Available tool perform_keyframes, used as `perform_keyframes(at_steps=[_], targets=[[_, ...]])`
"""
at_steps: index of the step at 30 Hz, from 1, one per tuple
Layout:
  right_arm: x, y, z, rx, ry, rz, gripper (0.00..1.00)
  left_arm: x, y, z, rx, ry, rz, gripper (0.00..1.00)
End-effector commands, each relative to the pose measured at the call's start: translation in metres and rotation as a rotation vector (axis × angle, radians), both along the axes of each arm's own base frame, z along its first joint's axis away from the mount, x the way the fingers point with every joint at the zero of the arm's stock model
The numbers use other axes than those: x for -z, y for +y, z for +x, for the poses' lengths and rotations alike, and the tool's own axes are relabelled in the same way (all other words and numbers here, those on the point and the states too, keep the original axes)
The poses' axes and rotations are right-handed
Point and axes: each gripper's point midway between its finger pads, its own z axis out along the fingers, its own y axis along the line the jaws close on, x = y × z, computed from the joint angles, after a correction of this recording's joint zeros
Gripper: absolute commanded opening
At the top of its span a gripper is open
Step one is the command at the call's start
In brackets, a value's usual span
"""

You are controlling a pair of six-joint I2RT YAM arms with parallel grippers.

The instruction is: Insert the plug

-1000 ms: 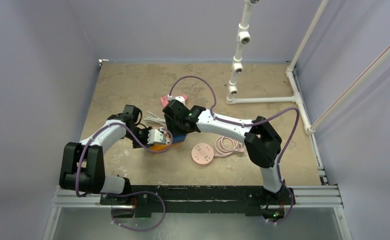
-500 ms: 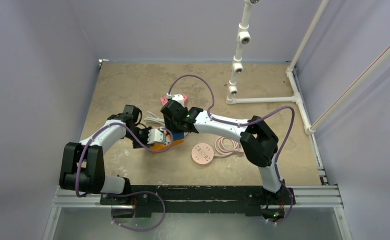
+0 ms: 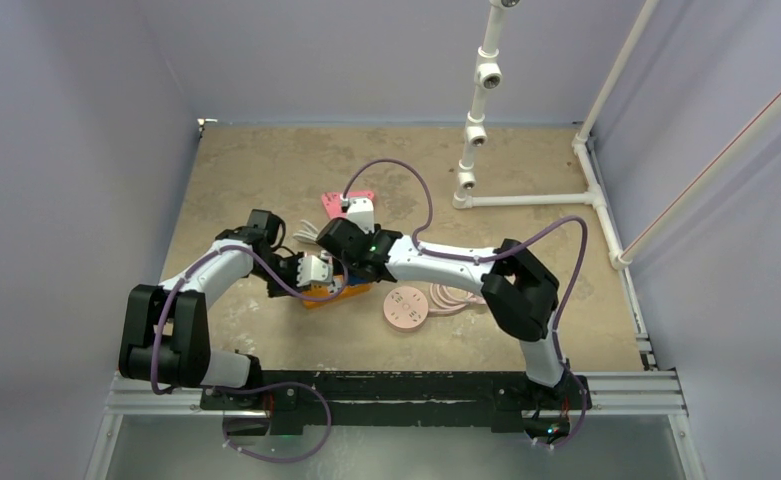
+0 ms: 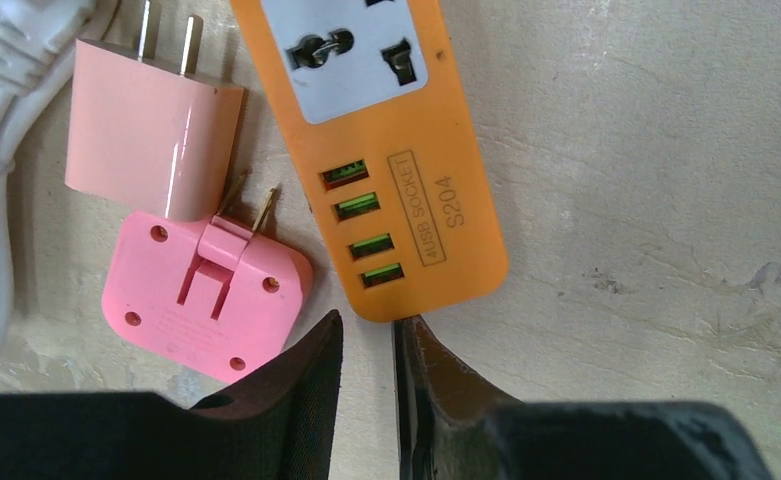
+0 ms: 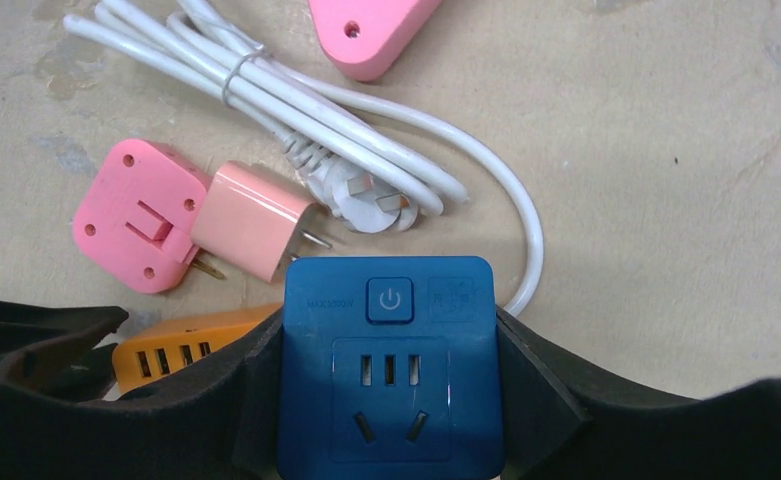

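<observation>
Clamping the blue socket block (image 5: pixel 388 400) from both sides, the right gripper (image 5: pixel 388 340) holds it face-up, with the power button above a 3-slot row and two slanted slots below it. The white 3-pin plug (image 5: pixel 371 210) lies loose on the table (image 3: pixel 256 170) just beyond the block's top edge, at the end of its tied white cable (image 5: pixel 296 100). It is not in any socket. Just beside it lie a peach charger (image 4: pixel 151 130) and a pink folding-prong adapter (image 4: pixel 201 295), which touch each other.

The left gripper (image 4: pixel 366 335) sits at the end of the orange power strip (image 4: pixel 386 150) — the end with its 4 USB ports — its jaws a narrow slit apart with only bare table showing between them.
</observation>
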Motion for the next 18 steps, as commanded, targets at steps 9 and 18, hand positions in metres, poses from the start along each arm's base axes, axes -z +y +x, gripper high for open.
perform_keyframes(at_steps=[9,18], targets=[[0.024,-0.025,-0.041,0.162,0.0,-0.054,0.0,-0.021,-0.016,0.018,-0.11,-0.009,-0.118,0.22],[-0.02,-0.006,-0.039,0.167,-0.137,0.082,0.0,-0.033,0.005,0.018,-0.244,0.101,-0.225,0.22]])
